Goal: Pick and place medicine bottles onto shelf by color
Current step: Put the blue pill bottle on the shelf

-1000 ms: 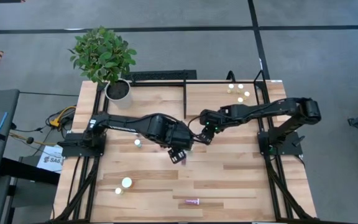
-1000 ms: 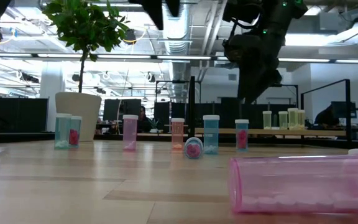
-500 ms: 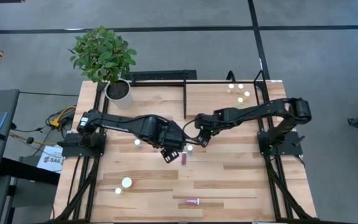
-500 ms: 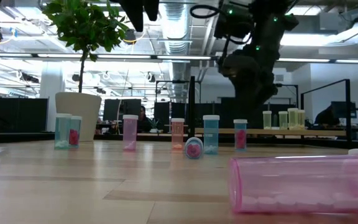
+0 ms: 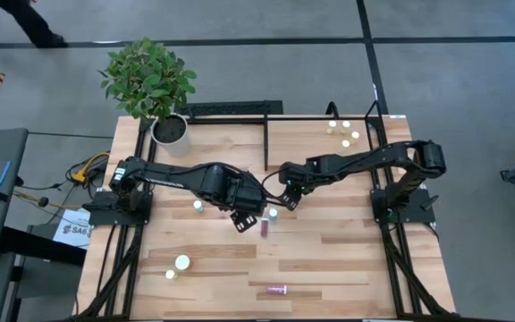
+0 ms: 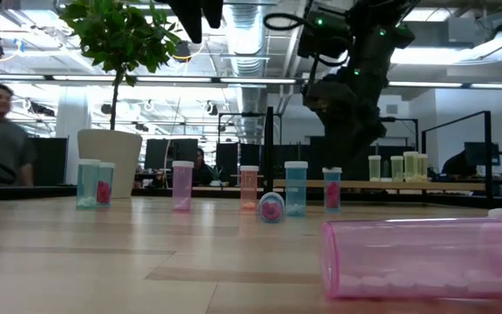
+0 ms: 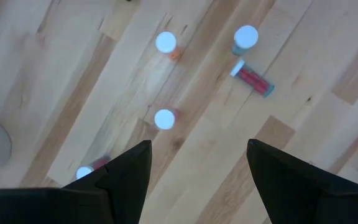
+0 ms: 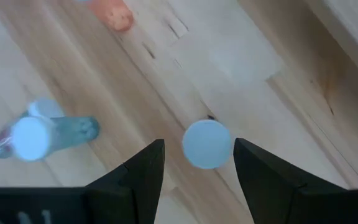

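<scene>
Both grippers are hovering mid-frame: right gripper [image 8: 194, 163] gaping, empty, straddling a white-capped bottle [image 8: 207, 144]; left gripper [image 7: 197, 165] gaping, empty, above the worktop [image 5: 329, 259].

Open-plan lab/office: ceiling ducts [image 6: 249, 35], desk monitors [image 6: 479, 153], concrete floor [image 5: 454, 80].

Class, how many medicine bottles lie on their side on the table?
2: a pink white-capped bottle near the front edge, a red-filled one at centre; others may be hidden.
</scene>
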Tool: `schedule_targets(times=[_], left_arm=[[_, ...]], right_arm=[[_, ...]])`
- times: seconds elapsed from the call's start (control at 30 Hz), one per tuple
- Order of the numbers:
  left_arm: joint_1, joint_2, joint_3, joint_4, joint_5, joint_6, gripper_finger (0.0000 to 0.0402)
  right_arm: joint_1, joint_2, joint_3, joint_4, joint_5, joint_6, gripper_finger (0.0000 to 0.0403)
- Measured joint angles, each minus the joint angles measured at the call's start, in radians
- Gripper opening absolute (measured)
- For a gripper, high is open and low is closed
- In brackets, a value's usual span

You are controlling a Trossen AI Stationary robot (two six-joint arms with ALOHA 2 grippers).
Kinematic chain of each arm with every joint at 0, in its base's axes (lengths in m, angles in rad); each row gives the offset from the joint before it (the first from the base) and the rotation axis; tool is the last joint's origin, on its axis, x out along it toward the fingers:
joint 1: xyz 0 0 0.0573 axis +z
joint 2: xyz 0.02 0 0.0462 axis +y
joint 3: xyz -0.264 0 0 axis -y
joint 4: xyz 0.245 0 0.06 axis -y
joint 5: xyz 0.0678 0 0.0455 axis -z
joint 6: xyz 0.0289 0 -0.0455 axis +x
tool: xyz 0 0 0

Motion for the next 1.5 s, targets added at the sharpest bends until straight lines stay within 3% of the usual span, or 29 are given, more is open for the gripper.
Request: schedule_targets(times=[1.27, 1.5], left_arm=[[0.000, 0.000, 0.000, 0.000, -0.020, 0.017, 0.0251], [0.000, 0.000, 0.000, 0.000, -0.025, 0.019, 0.0251]], right_arm=[[-0.016, 0.013, 0.001, 0.075, 0.061, 0.000, 0.0216], [-0.019, 0.064, 0.004, 0.091, 0.054, 0.016, 0.0216]])
